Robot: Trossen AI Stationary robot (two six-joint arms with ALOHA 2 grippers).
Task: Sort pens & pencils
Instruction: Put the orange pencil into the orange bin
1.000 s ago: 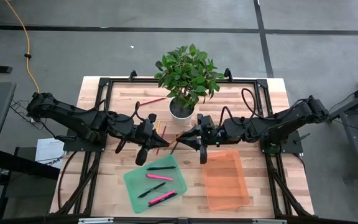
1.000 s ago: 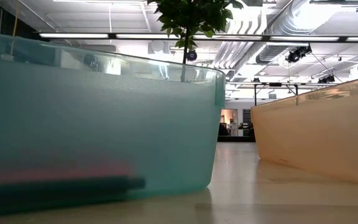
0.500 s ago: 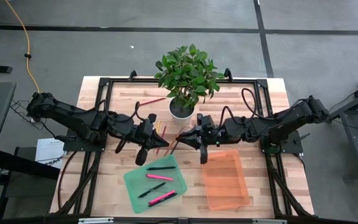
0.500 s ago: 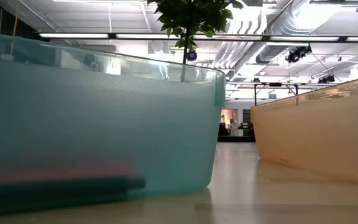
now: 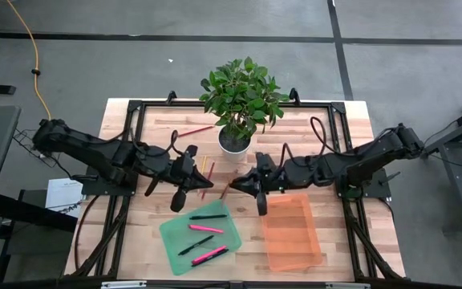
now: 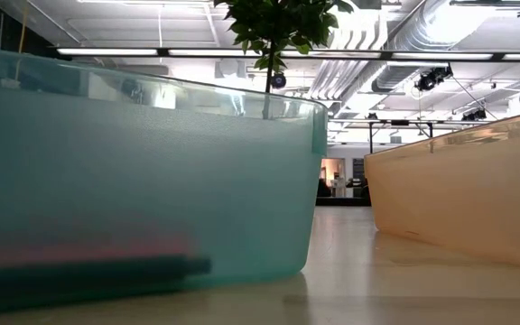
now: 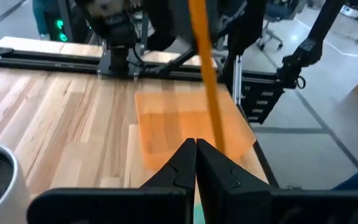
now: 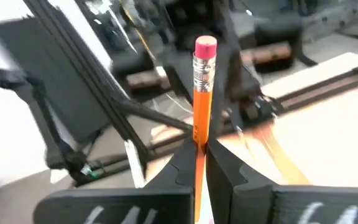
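The right gripper pinches an orange pencil above the table.

From above, we see five pens [image 5: 202, 237] in the green bin [image 5: 170, 233]. Our left gripper [image 7: 196, 149] is shut and empty; our right gripper [image 8: 201, 149] clamps an eraser-tipped pencil [image 8: 202, 93].

Pens binned, pencils partly gathered

Two pink and three black pens [image 5: 203, 238] lie flat in the green bin by the table's front edge. Pencils [image 5: 208, 172] lie mid-table; an orange pencil [image 8: 201, 99] with eraser stands upright, pinched.
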